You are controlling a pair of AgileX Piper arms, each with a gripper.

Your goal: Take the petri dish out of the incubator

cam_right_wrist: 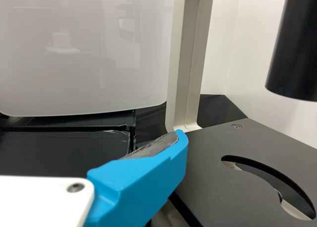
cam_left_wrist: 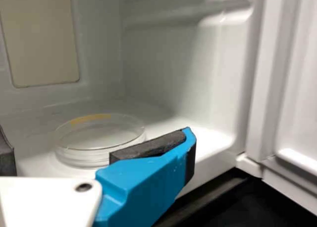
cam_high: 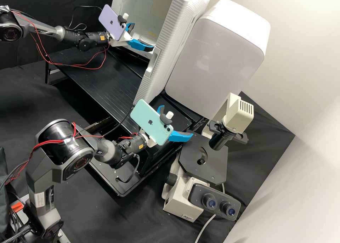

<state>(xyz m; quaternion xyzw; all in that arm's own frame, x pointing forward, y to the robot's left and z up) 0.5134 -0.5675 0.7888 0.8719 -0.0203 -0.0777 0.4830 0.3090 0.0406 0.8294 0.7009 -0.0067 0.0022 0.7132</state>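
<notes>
– Location first: where is the petri dish [cam_left_wrist: 99, 138]?
– On the white floor of the incubator [cam_left_wrist: 208, 88], near the front edge, lying flat.
– How does it look?
– Round, shallow and clear all through. It seems to have a lid on it, with a second rim line low on the wall. A yellowish streak shows at its far rim. What is inside, I cannot tell.
– And the left gripper [cam_left_wrist: 94, 146]?
– At the incubator's open mouth with its fingers apart. In the left wrist view, one lies to the left of the dish, the other in front of it. The dark pad of one blue finger [cam_left_wrist: 148, 147] overlaps the dish's near rim there, but whether it touches I cannot tell. Nothing is gripped.
– What does the high view add?
– The door [cam_high: 219, 58] stands swung wide, out toward the microscope [cam_high: 198, 190].
– And the right gripper [cam_high: 177, 126]?
– Well apart from the dish, low beside the door, at the edge of the microscope's black stage [cam_right_wrist: 237, 157]. Its fingers are apart too, with nothing between them.
</notes>
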